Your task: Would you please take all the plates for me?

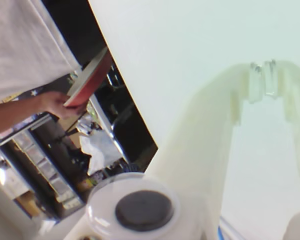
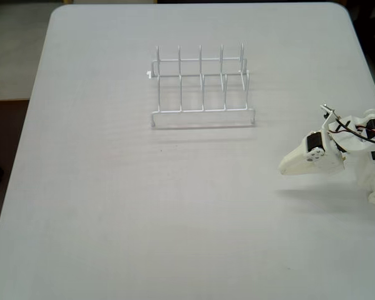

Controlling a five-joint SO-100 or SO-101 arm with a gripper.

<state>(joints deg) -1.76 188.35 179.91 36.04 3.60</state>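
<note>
In the wrist view a person's hand (image 1: pixel 52 104) holds an orange plate (image 1: pixel 92 80) tilted in the air beyond the table's edge. Its upper face looks pale, and I cannot tell whether it is one plate or a stack. No plate shows in the fixed view. My gripper (image 2: pixel 284 167) rests low over the table at the right, pointing left, shut with nothing between its fingers. Its pale fingers meet at the tips of the gripper (image 1: pixel 262 75) in the wrist view.
A white wire rack (image 2: pixel 200 87) stands with nothing in its slots at the back middle of the white table (image 2: pixel 112 200). Past the table edge (image 1: pixel 132 100) the wrist view shows dark shelving and clutter (image 1: pixel 45 165).
</note>
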